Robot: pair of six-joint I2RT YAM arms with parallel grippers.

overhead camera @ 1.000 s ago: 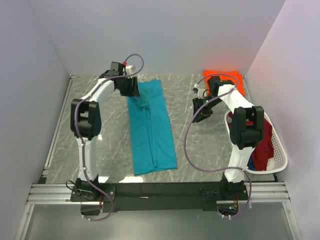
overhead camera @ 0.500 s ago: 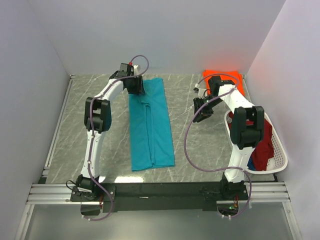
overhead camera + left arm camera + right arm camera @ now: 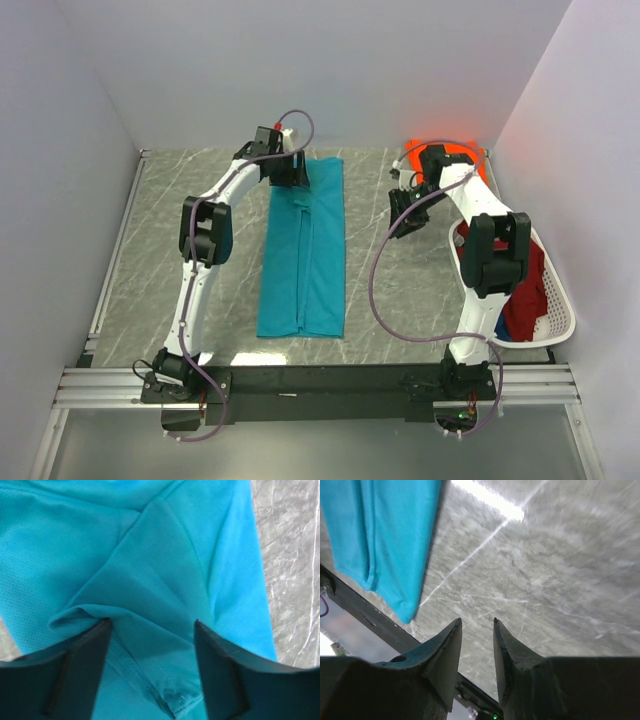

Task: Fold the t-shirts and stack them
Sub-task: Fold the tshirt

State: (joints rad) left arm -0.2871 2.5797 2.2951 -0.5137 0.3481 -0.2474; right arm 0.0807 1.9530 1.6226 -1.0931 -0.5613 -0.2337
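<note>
A teal t-shirt [image 3: 303, 250] lies on the table as a long strip folded lengthwise, running from far to near. My left gripper [image 3: 293, 172] hovers over its far left end, open. In the left wrist view its dark fingers [image 3: 75, 675] stand wide apart over the teal cloth [image 3: 160, 580], with a stitched hem below them and nothing pinched. An orange t-shirt [image 3: 456, 157] lies at the far right corner. My right gripper [image 3: 403, 222] hangs over bare table right of the teal strip, jaws slightly apart with nothing between them [image 3: 476, 621]. The teal t-shirt [image 3: 380, 540] shows at its upper left.
A white laundry basket [image 3: 562, 318] stands at the right edge, behind the right arm, with dark red cloth [image 3: 520, 305] and some blue cloth [image 3: 538, 326] in it. Grey walls close in the table on three sides. A black rail [image 3: 320, 385] runs along the near edge.
My left gripper has swept right along the far end of the teal t-shirt, swinging that end right so the strip lies straighter, and its jaws have opened wider. The right gripper rose slightly toward the far side.
</note>
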